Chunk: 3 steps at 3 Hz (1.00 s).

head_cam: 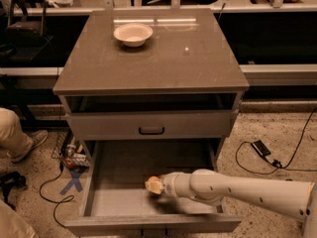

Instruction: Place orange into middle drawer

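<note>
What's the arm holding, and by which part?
The orange sits at the tip of the claw, inside the middle drawer; it's being released, not held.
</note>
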Tool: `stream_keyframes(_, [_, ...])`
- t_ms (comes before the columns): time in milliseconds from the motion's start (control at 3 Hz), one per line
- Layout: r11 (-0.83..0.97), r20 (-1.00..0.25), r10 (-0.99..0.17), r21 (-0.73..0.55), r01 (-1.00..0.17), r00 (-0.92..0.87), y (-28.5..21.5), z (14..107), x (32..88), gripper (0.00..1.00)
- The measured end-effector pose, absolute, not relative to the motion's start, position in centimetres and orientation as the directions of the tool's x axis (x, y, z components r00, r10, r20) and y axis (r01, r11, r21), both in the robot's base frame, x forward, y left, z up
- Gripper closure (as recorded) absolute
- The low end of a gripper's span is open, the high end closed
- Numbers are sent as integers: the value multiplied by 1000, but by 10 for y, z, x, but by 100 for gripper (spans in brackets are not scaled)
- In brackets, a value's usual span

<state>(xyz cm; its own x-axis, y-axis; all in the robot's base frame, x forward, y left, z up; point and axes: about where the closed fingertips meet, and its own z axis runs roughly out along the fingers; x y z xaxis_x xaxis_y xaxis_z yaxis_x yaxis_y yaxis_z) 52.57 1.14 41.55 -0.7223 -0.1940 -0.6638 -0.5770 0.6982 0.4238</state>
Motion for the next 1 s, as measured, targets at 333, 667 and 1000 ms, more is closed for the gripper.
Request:
stream_keyframes(333, [682,-674,-187,434,-588,-715,16,416,529,0])
stream_keyframes(667, [699,-695,-194,397,-595,-692,-3,435,528,0])
stream_keyframes(1000, [732,-723,-198,339,-590,-662,-44,475,524,0])
